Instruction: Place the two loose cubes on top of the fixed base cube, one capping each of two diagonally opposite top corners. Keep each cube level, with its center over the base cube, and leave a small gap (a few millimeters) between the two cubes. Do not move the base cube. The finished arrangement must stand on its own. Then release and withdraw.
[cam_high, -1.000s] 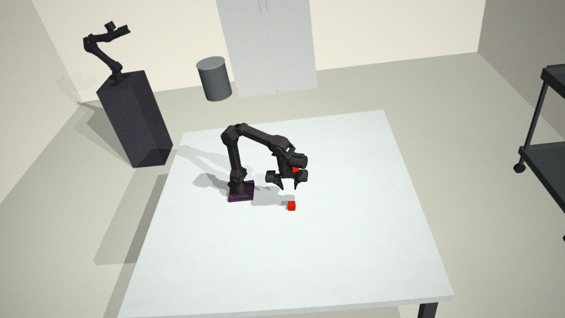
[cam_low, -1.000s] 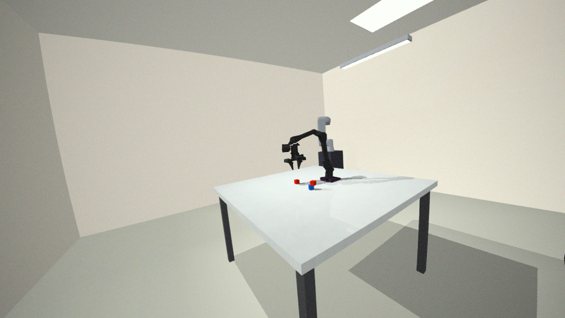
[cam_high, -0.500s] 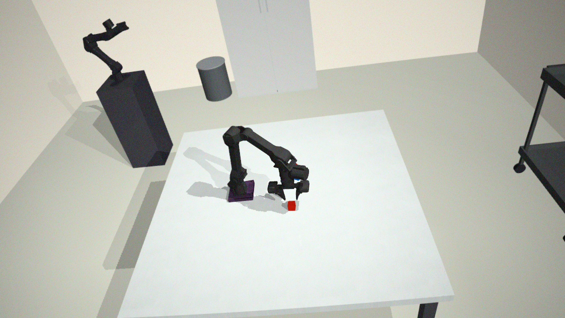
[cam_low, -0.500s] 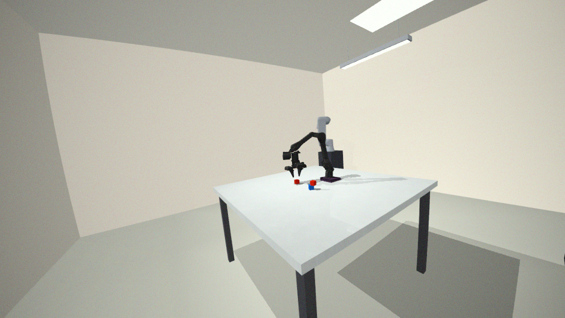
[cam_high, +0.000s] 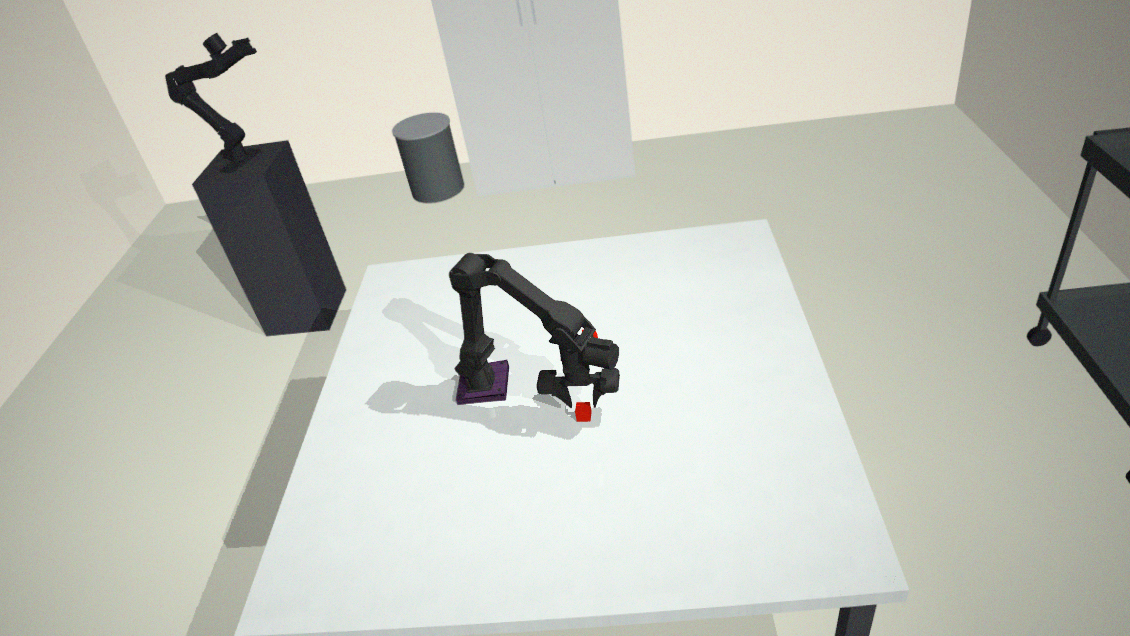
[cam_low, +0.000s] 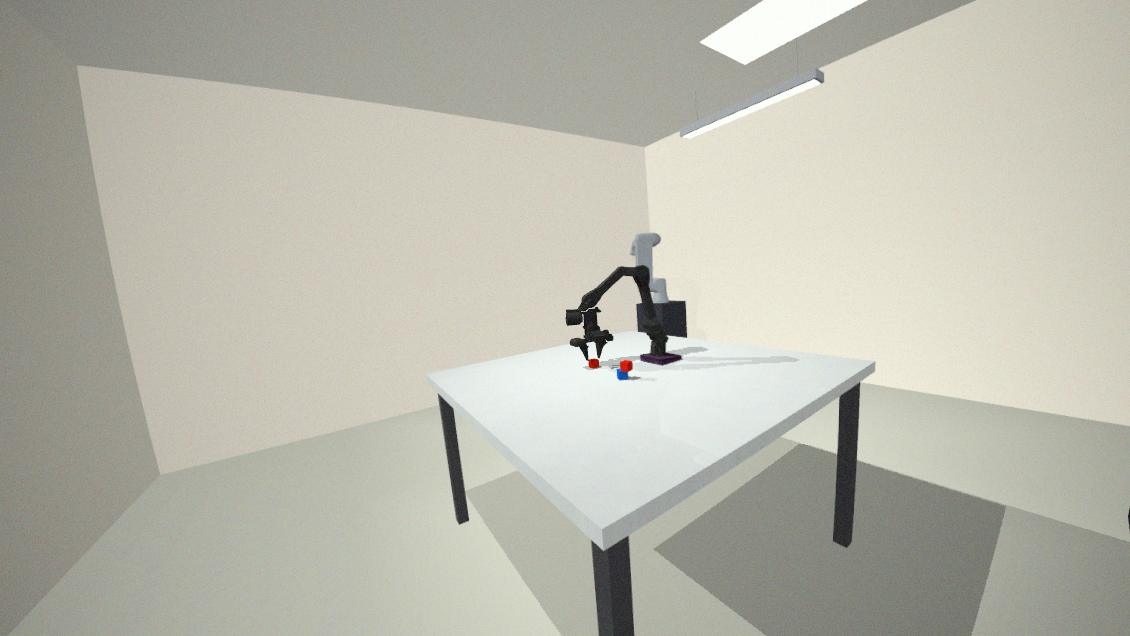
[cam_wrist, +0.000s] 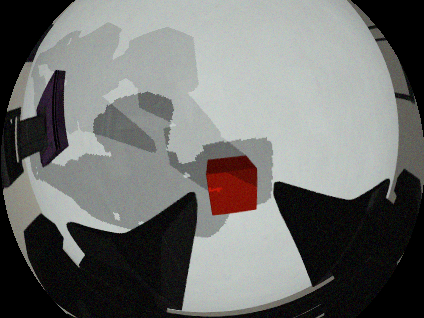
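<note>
A loose red cube (cam_high: 582, 412) (cam_low: 593, 364) (cam_wrist: 231, 187) lies flat on the table. My gripper (cam_high: 583, 402) (cam_low: 593, 358) (cam_wrist: 236, 194) is open and empty, pointing down just over this cube; in the wrist view the cube shows between and slightly ahead of the fingertips. The blue base cube (cam_low: 622, 375) stands on the table, with the other red cube (cam_low: 626, 366) on top, offset toward one side. In the top view the arm hides the blue cube and most of that upper red cube (cam_high: 595, 334). Neither shows in the wrist view.
The white table (cam_high: 553, 537) (cam_low: 632, 458) carries the arm's purple base plate (cam_high: 496, 380) (cam_low: 661, 359) (cam_wrist: 58, 120). Away from the table stand a second arm on a dark pedestal (cam_high: 264, 237), a grey bin (cam_high: 429, 161) and a dark cart (cam_high: 1107, 316).
</note>
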